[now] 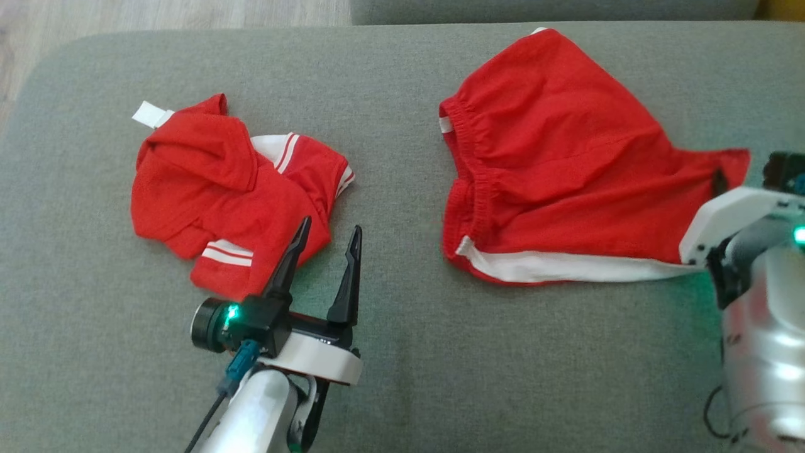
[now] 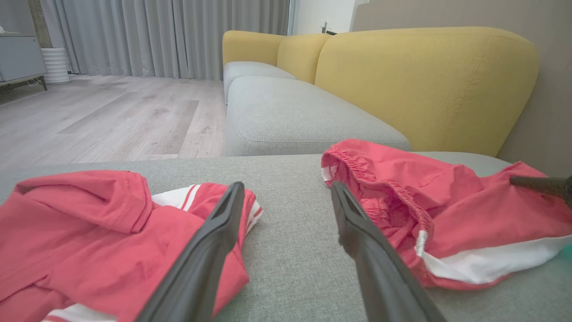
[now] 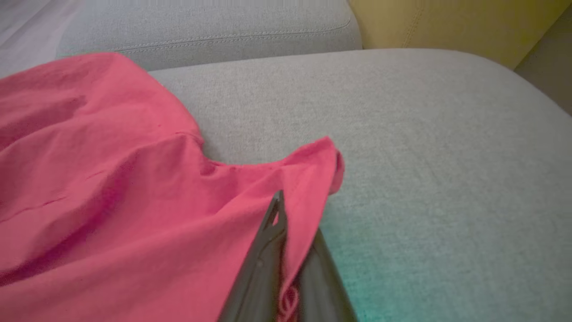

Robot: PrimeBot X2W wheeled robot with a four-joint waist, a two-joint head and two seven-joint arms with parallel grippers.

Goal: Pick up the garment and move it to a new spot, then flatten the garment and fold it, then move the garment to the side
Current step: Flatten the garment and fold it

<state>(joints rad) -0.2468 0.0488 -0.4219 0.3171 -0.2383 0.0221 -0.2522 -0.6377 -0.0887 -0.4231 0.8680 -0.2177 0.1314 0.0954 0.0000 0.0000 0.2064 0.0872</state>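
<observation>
Head view looks down on a wide grey seat cushion (image 1: 402,377) with a coarse woven cover and rounded corners. Red shorts (image 1: 553,170) lie on its right half, reaching from near the far edge toward the right edge. They are thin soft knit with a gathered elastic waistband on the left side, a white band along the near hem, and shallow creases across the cloth. The right gripper (image 1: 719,182) meets the shorts at their right-hand corner, its white housing and silver forearm coming in over the cushion's right edge. Right wrist view shows its two dark tapered fingers (image 3: 266,255) pressed together with a fold of the red cloth pinched between them. The corner rises into a small peak just beyond the tips.

A crumpled red shirt (image 1: 220,195) sits on the cushion's left half, well apart from the shorts. It is bunched into a lumpy heap, with white striped trim and a white tag sticking out at its far left. The left gripper (image 1: 331,228) hovers at the heap's near right edge, its long black pointed fingers spread wide with nothing between them. One fingertip overlaps the shirt; whether it touches, I cannot tell.

Left wrist view shows yellow padded backrests (image 2: 424,85), a pale wood floor (image 2: 111,116) and grey pleated curtains (image 2: 178,36).
</observation>
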